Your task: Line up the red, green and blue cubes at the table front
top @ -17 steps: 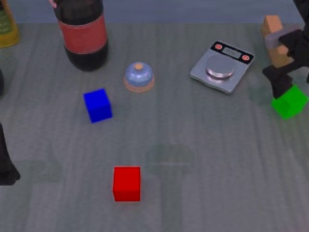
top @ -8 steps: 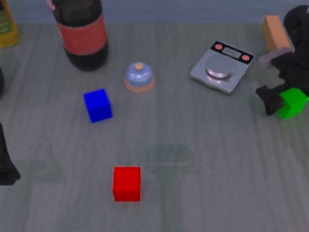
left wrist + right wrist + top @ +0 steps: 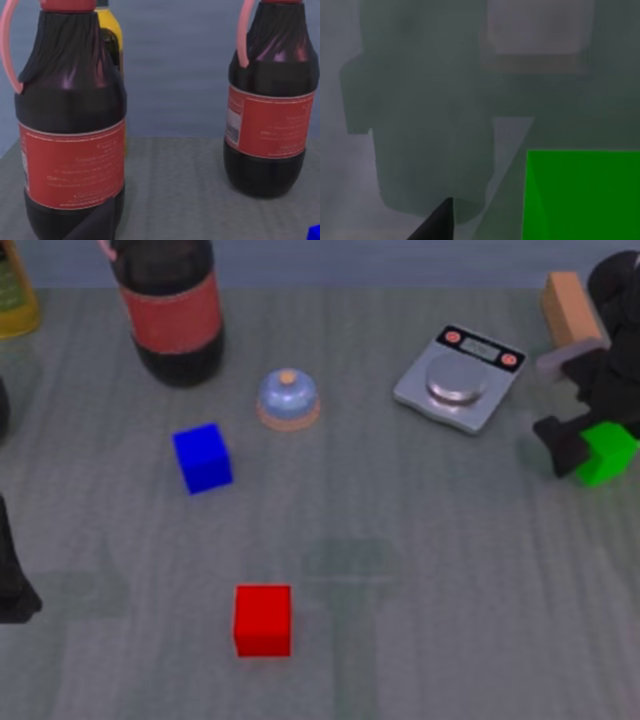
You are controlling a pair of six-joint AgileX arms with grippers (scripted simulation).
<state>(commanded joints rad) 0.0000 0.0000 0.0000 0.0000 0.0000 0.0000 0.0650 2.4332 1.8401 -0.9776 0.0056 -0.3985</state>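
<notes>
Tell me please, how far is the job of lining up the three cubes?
Done: the bright red cube lies near the table front. In hand: the right tool is at the bright green cube by the right edge; grip unclear. Left: the deep blue cube sits mid-table. The left arm is parked at the left edge.

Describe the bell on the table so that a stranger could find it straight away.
Start at the big dark bottle with the red label at the table's far left. Just right of it, nearer the front, sits the bell. Unlike the square blue cube nearby, it is a round silver dome with an orange rim.
</notes>
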